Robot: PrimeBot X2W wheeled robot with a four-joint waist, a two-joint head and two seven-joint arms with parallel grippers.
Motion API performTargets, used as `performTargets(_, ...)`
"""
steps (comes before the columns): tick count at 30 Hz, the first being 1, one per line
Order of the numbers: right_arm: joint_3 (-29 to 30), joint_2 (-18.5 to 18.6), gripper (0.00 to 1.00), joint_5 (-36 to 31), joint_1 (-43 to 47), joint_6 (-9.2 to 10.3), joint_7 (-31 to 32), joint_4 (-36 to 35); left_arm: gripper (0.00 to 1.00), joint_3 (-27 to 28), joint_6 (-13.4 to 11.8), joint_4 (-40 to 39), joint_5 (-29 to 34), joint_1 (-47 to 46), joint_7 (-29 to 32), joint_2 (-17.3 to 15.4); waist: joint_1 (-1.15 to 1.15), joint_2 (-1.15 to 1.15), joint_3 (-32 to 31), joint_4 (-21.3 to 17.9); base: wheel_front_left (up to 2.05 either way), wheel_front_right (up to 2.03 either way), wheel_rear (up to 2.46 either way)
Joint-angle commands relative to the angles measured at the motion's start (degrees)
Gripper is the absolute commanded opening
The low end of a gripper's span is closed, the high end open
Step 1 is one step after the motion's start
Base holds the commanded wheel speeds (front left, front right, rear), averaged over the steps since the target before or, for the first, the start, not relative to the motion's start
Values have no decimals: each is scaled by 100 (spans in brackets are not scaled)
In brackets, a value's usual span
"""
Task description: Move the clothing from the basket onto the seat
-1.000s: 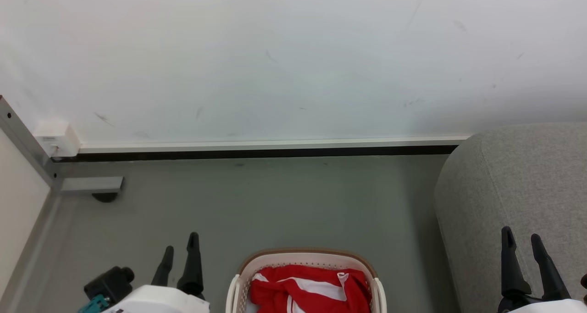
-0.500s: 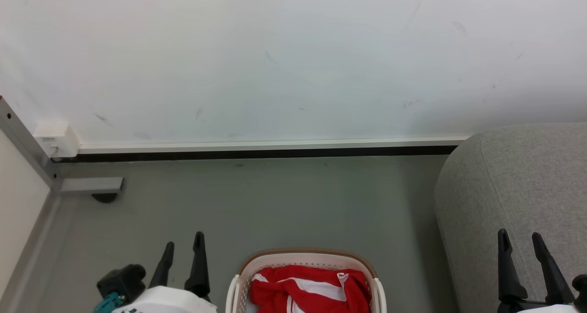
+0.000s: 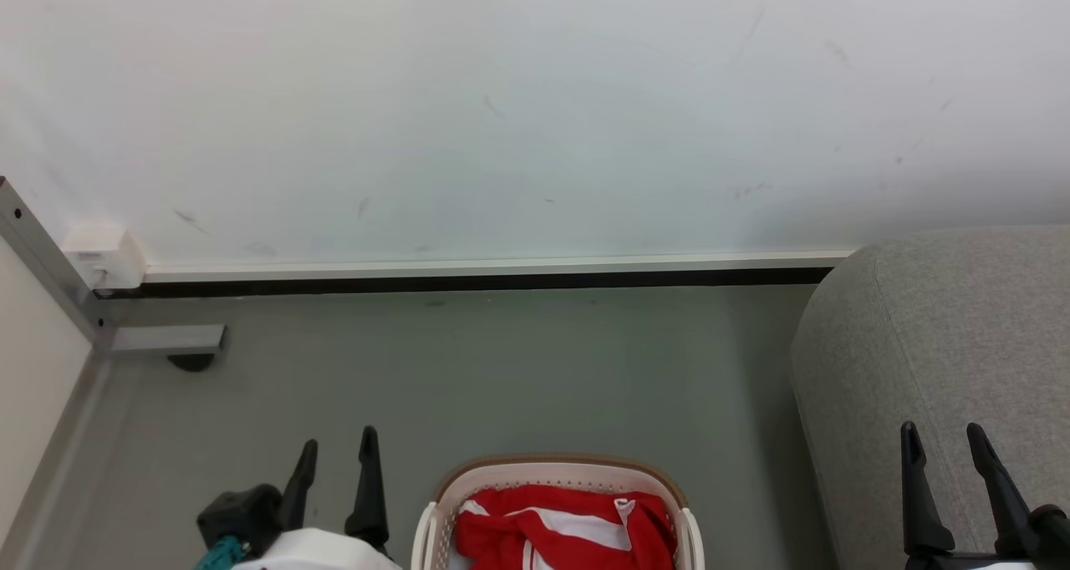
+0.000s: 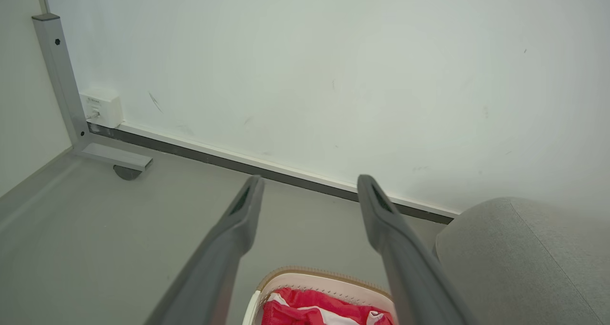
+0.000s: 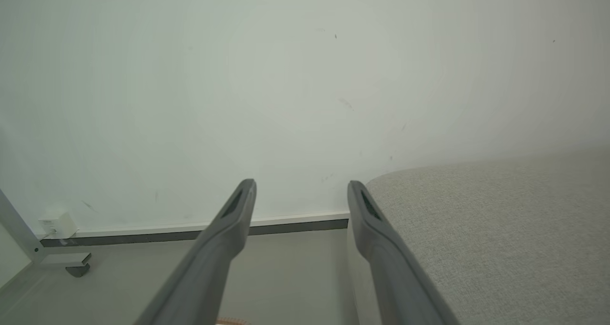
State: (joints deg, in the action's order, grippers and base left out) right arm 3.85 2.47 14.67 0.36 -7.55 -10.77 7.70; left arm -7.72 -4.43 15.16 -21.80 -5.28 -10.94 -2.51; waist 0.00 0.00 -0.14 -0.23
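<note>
The cream-white basket with a brown rim sits on the floor at the bottom middle of the head view, cut off by the frame edge. Red clothing with white stripes fills it, and it appears again as clothing in the left wrist view inside the basket. The grey seat rises at the right. My left gripper hangs open to the left of the basket, empty. My right gripper stands open over the seat's near edge, empty. The small white cloth piece shows at the top right of the red clothing.
A pale wall with a dark baseboard closes the far side. A metal frame leg and a white wall socket stand at the left. Grey floor lies between the basket and the wall.
My left gripper has shifted right toward the basket and slightly down the view. My right gripper has dropped a little lower in the view. The basket and clothing stay put.
</note>
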Motion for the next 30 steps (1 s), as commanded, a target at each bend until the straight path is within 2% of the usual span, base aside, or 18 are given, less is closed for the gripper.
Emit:
performTargets(1,9,57,100,-104,42,8,-63,1,100,-8,-25,5,185,-16,-46,-48,0,0,0,2,0,0,0)
performTargets(30,15,59,100,-930,62,11,-404,183,100,-195,-173,142,1403,-15,-384,-56,0,0,-9,44,0,0,0)
